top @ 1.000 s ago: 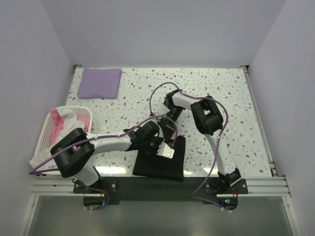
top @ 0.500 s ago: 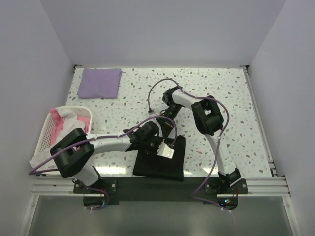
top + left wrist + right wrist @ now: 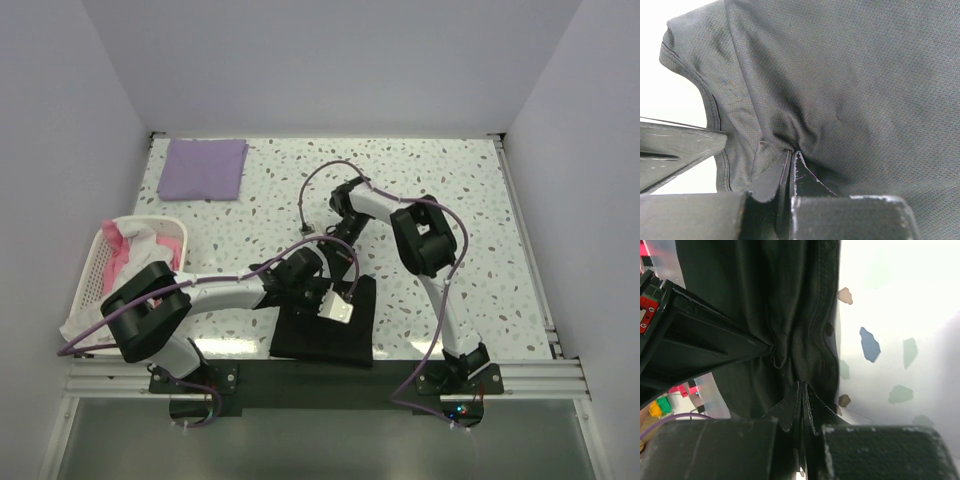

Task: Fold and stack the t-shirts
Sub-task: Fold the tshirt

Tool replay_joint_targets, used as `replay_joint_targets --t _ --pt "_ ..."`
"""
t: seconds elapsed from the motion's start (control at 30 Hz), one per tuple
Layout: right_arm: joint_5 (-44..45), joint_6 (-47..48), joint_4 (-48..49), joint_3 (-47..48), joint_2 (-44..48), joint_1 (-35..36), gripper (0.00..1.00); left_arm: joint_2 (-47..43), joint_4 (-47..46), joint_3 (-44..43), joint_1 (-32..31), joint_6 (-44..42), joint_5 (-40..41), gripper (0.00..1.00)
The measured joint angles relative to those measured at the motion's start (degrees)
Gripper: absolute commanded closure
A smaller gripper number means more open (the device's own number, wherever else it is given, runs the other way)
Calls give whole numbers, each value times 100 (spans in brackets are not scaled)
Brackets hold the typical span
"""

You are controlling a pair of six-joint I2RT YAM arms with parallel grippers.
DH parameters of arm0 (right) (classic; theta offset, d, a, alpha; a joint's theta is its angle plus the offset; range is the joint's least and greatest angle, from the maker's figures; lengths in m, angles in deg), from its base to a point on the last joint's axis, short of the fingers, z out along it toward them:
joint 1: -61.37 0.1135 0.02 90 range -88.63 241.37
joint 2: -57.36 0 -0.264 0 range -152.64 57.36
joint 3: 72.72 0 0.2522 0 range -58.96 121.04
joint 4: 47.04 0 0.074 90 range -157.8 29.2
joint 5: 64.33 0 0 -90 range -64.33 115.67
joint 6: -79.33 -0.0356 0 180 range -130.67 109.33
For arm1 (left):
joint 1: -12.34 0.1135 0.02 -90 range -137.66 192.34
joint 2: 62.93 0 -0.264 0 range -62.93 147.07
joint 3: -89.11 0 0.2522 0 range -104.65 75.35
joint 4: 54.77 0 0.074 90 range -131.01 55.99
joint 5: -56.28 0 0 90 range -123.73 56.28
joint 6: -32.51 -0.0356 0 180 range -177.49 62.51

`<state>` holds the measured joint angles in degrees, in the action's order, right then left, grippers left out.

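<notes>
Black t-shirt (image 3: 325,338): part-folded at near edge of counter (image 3: 470,200), between arm bases. Lavender t-shirt (image 3: 204,168) flat at far-left corner, well apart. Left pincer (image 3: 791,159) clamped on small pucker of black cloth; right pincer (image 3: 802,390) likewise, just beside hem. Risks: shallow bite may slip under pull. Uneven lift may bunch layers and spoil fold. Arms crowded close, so contact or cable snag possible. Cloth may drag off near edge.
</notes>
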<state>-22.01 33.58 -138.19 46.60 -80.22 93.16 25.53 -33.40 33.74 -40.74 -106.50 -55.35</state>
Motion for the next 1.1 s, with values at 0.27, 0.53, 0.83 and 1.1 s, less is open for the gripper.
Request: replay_joint_targets --t 0.27,0.53,0.83,1.1 --pt "-11 39 4 -109 2 74 100 0 0 0 -11 0 2 100" --pt "-140 39 11 -431 201 136 100 0 -2 0 -22 0 22 100" --pt "-201 37 11 -446 479 203 100 0 -2 0 -31 0 28 100" --pt "-146 109 11 -468 448 201 100 0 -4 0 -31 0 39 100"
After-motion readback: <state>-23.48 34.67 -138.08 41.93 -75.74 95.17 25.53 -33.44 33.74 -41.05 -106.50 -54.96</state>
